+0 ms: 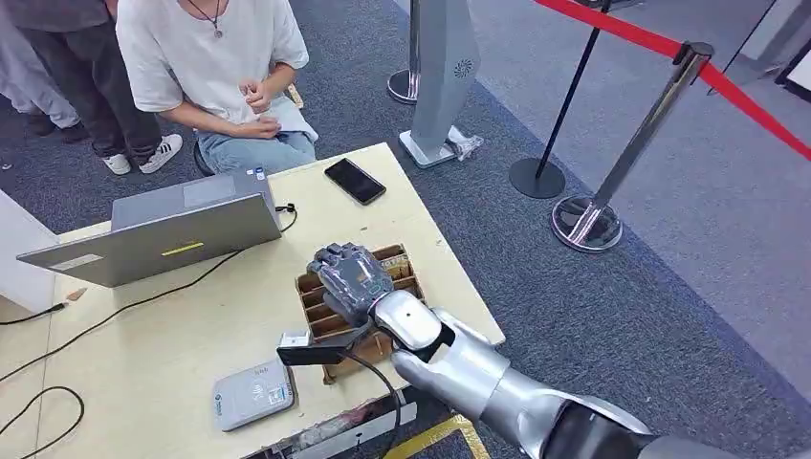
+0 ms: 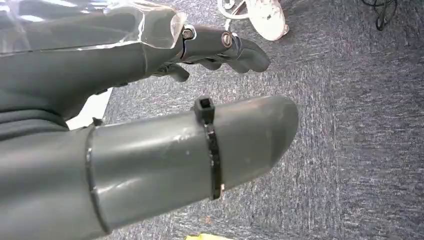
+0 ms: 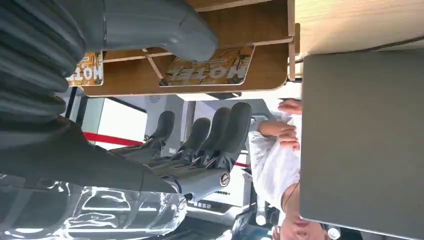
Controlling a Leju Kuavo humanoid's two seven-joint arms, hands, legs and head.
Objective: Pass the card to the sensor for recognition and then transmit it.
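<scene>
Hidden: the right robot hand point(image 1: 351, 277) hovers over the wooden card rack point(image 1: 397, 260) and covers much of its slots; the rack's near end is behind the wrist
Hard to make out: how many cards in all the rack holds
Cards: two printed cards point(image 3: 207, 67) lie in the rack's slots in the right wrist view, one partly behind the thumb point(image 3: 160, 25)
Right robot hand: fingers point(image 3: 225, 127) bent toward the thumb, holding nothing, just off the rack
Left robot hand point(image 2: 220, 47): hangs over grey carpet point(image 2: 350, 125), fingers curled in, nothing in them
Sensor: one grey card reader point(image 1: 252, 394) on the worktop point(image 1: 134, 354), beside the rack
Also on the worktop: one laptop point(image 1: 163, 229), one phone point(image 1: 355, 181)
People: one seated person point(image 1: 215, 57) behind the worktop, cut off at the top; another's legs to the left
</scene>
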